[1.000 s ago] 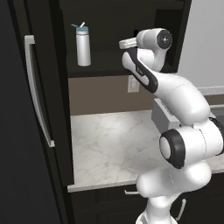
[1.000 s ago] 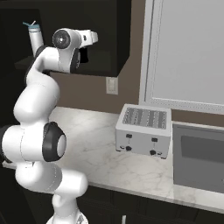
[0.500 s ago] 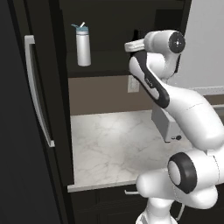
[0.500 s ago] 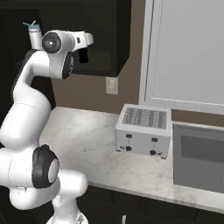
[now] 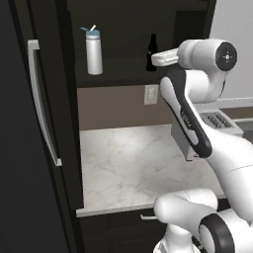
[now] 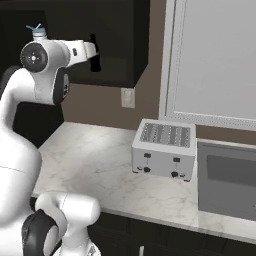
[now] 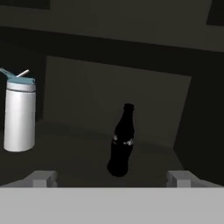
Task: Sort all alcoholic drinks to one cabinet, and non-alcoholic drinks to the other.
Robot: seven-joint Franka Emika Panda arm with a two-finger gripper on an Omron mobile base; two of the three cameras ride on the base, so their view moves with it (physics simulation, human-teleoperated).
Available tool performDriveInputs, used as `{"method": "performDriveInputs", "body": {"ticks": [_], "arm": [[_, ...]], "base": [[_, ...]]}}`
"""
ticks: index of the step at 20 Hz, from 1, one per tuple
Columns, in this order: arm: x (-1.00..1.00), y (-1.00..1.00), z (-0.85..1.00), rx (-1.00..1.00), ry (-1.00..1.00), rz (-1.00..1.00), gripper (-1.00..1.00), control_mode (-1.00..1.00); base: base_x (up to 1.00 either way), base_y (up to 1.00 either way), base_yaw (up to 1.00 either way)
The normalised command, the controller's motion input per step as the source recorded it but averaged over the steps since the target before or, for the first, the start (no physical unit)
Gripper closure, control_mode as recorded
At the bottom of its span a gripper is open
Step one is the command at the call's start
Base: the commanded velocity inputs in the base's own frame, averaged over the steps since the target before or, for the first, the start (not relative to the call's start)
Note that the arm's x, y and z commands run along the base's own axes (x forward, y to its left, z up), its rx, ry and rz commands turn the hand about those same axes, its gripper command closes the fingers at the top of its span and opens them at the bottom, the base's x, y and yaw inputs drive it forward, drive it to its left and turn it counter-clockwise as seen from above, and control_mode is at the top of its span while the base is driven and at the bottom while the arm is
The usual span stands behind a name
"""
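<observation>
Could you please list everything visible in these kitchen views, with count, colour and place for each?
flask: one, white with a light-blue spout lid, upright on the shelf of the open upper cabinet, left side.
cola bottle: one, black, upright on the same shelf, right of the flask and apart from it.
upper cabinet: one, near-black, open-fronted, beside a tall dark panel with a long silver bar handle.
toaster: one, silver-white, on the counter near the wall.
counter: one, white marble.
wall outlet: one, white, on the brown wall.
hand: one, open, empty, in front of the cola bottle.
</observation>
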Motion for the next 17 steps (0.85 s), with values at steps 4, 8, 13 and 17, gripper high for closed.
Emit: {"method": "performDriveInputs", "body": {"ticks": [4, 8, 13, 17], "arm": [[-1.0, -0.01, 0.0, 0.0, 0.03, 0.0, -1.0, -1.0], [-1.0, -0.01, 0.0, 0.0, 0.11, 0.0, -1.0, -1.0], [-1.0, -0.02, -0.05, 0.0, 0.21, -0.01, -1.0, -1.0], [-0.94, 0.0, -0.41, 0.0, 0.29, -0.02, -1.0, -1.0]], "base": [[0.0, 0.0, 0.0], [0.0, 0.0, 0.0], [0.0, 0.0, 0.0], [0.0, 0.0, 0.0]]}}
